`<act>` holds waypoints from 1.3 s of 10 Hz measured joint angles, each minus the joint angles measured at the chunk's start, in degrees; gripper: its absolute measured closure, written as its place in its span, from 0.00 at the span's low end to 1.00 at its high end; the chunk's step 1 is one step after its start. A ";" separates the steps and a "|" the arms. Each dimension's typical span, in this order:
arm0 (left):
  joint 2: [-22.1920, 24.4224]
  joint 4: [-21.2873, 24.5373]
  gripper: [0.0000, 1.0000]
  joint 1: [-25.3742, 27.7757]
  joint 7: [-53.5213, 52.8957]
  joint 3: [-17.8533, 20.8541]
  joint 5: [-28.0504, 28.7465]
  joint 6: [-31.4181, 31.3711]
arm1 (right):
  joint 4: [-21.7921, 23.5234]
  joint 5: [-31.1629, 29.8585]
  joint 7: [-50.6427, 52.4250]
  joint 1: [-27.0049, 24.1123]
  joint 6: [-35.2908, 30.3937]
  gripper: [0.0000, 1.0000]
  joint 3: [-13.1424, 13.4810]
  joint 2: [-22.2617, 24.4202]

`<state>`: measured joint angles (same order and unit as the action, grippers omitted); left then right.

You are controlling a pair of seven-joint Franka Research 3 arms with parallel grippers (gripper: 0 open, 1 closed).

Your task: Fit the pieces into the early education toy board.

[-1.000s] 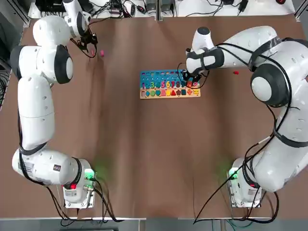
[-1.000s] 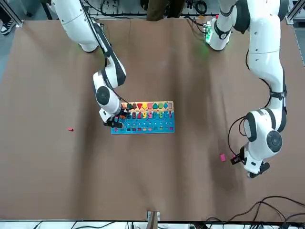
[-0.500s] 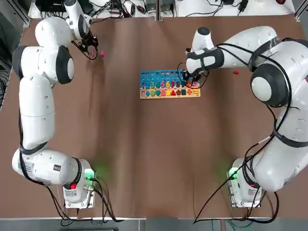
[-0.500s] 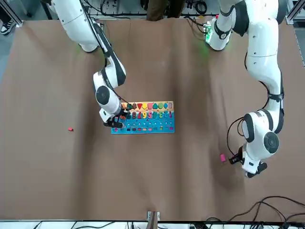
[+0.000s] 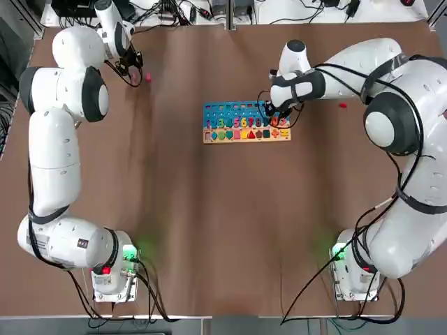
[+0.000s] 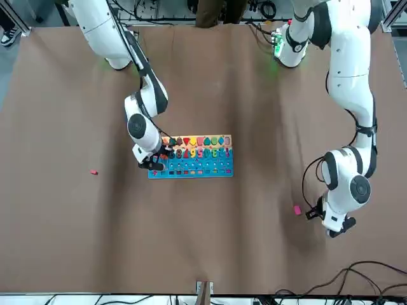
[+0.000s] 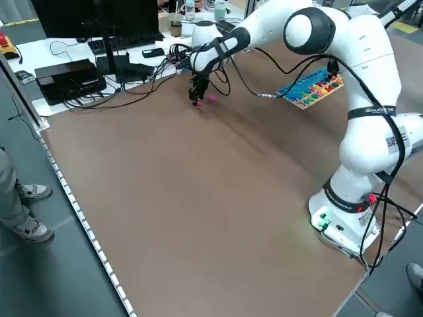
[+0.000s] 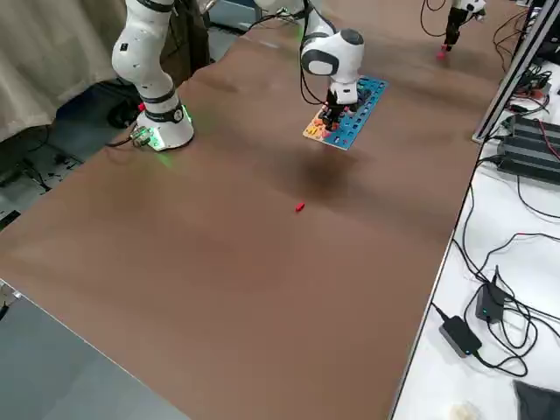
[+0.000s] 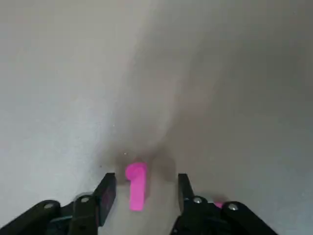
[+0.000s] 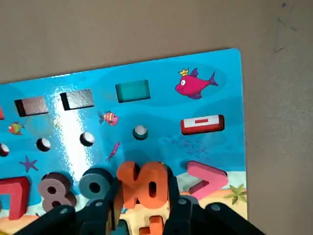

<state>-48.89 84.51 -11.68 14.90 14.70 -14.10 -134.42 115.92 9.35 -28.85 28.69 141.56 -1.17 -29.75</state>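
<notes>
Stretching left-to-right across the brown worktop (image 5: 209, 230), the board (image 5: 216, 116) has the right hand (image 10: 145, 188) pinching an orange number (image 10: 153, 182) there; well left of it, the left hand (image 9: 146, 177) gapes astride a pink piece (image 9: 137, 188). Cables (image 5: 167, 12) lie beyond.

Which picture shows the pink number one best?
The left wrist view: the pink one lies whole between the left gripper's open fingers. The top, front and left side views show pink bits near that gripper, too tiny to read. The right wrist view misses it.

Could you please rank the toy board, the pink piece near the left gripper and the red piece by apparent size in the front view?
1. Toy board
2. Pink piece and red piece: too alike to rank surely
</notes>
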 joint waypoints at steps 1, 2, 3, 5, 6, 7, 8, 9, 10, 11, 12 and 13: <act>-0.03 0.00 0.42 0.00 0.01 -0.09 0.00 0.00 | 0.32 0.00 0.00 0.00 0.48 0.59 -0.03 0.13; -0.08 0.00 0.44 0.00 0.02 -0.10 0.00 0.00 | 0.46 0.01 0.00 0.00 0.70 0.59 -0.04 0.20; -0.13 0.00 0.45 0.00 0.03 -0.10 0.00 0.00 | 0.55 0.01 0.00 0.00 0.81 0.59 -0.04 0.24; -0.18 0.00 0.48 0.00 0.03 -0.11 0.00 0.00 | 0.78 0.01 0.00 -0.01 0.96 0.59 -0.03 0.36; -0.18 0.01 0.52 0.00 0.04 -0.11 0.00 0.00 | 0.90 0.01 0.00 -0.01 0.95 0.59 -0.01 0.43; -0.18 0.08 0.54 0.00 0.04 -0.13 0.00 0.00 | 1.12 0.01 0.12 -0.04 0.95 0.59 0.01 0.55; -0.19 0.27 0.55 -0.03 0.04 -0.23 0.00 0.01 | 1.36 0.01 0.26 -0.10 1.02 0.59 0.02 0.69; -0.19 0.50 0.55 -0.12 0.04 -0.34 0.00 -0.04 | 1.51 0.01 0.33 -0.12 1.19 0.59 0.01 0.76; -0.19 0.50 0.55 -0.14 0.05 -0.34 0.00 -0.06 | 1.55 0.01 0.35 -0.12 1.25 0.59 0.01 0.78; -0.19 0.50 0.56 -0.16 0.38 -0.34 0.00 -0.06 | 1.56 0.01 0.38 -0.12 1.26 0.59 0.00 0.79; -0.18 0.49 0.57 -0.20 0.99 -0.34 0.00 -0.07 | 1.58 -0.01 0.49 -0.13 1.30 0.59 -0.02 0.79; -0.18 0.49 0.57 -0.21 1.12 -0.34 0.00 -0.07 | 1.63 -0.03 0.72 -0.15 1.38 0.59 -0.05 0.81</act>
<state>-49.07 85.00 -11.89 16.02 14.36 -14.11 -134.50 117.55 9.32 -28.13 28.54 142.94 -1.22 -28.94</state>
